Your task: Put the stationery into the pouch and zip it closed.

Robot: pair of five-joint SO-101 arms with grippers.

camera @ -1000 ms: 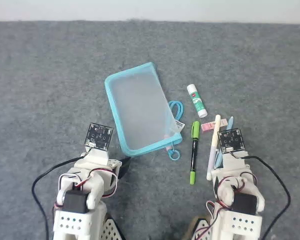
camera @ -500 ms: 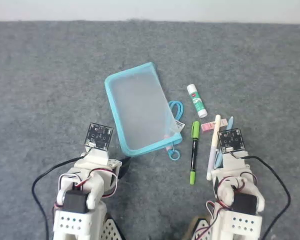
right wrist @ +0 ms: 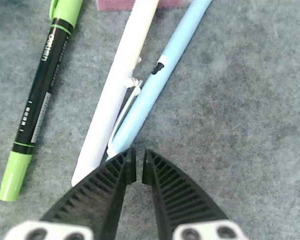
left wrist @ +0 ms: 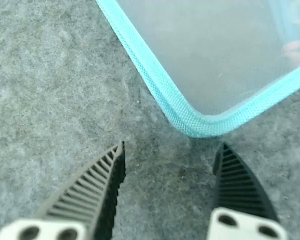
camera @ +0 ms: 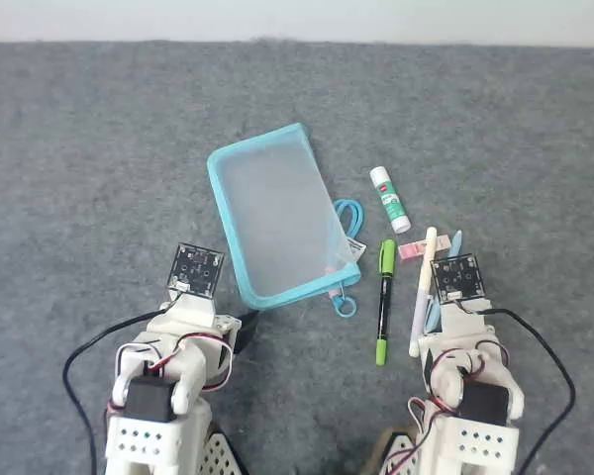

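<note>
Pouch [camera: 277,218] is laid flat mid-mat [camera: 99,148] | green marker [camera: 384,297], white pen [camera: 422,287], blue pen [right wrist: 160,80] and glue stick [camera: 389,198] are seen at its 3 o'clock | left gripper [left wrist: 172,145] is held spread at its 7 o'clock corner | right gripper [right wrist: 137,150] is pressed together at the pens' 6 o'clock ends

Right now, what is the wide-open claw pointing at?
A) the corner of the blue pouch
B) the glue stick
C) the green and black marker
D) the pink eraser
A: in the left wrist view the left gripper has its jaws spread wide, and the turquoise corner of the pouch lies just ahead, between them.
</note>
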